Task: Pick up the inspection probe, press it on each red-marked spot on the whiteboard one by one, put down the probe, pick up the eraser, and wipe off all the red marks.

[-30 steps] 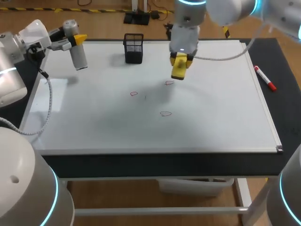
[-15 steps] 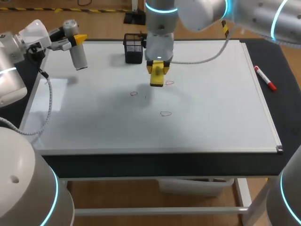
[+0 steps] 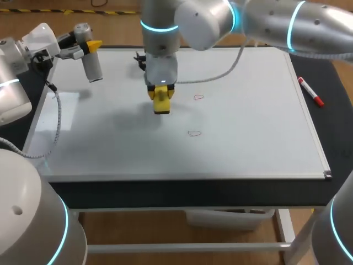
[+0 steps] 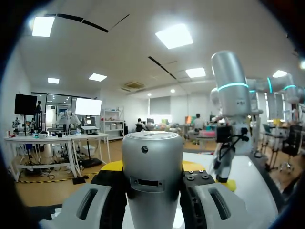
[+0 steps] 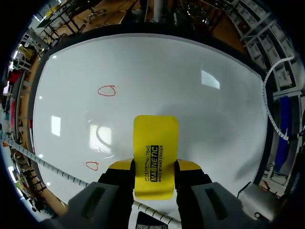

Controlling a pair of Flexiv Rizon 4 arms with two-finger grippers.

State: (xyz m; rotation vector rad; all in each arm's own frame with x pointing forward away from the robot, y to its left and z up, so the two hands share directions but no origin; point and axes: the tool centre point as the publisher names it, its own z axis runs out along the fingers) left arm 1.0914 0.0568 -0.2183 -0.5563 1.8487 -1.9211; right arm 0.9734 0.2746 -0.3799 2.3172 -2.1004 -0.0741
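Over the left-middle of the whiteboard [image 3: 248,149], the right arm [image 3: 209,19] is reaching across from its own side, and the right jaws are clamping the yellow eraser [image 3: 161,101] from two sides and pointing it down at the board. I am judging that this grip is leaving the wiping face free. At the board's far left corner, the left arm [image 3: 22,52] is holding the probe [image 3: 91,63] aloft, the left jaws gripping its silver barrel from both sides. It is hanging well apart from the wiping, probably to be out of the way, though the task is asking for it to be put down. Two red marks are showing in the head view, one [image 3: 198,97] near the eraser toward the board's middle, the other [image 3: 193,133] nearer the front edge. A red marker pen [image 3: 310,92] is lying on the dark worktop [image 3: 331,127] beside the board.

The right wrist view is adding what the head view is hiding: the eraser's broad yellow back [image 5: 155,157] sitting between the two tips, and a faint curved trace on the board just ahead of it, smear or reflection, I cannot tell which. The left wrist view is looking along the probe's barrel [image 4: 152,174] and is catching the eraser's low edge at or just above the board; contact is not clear in any view
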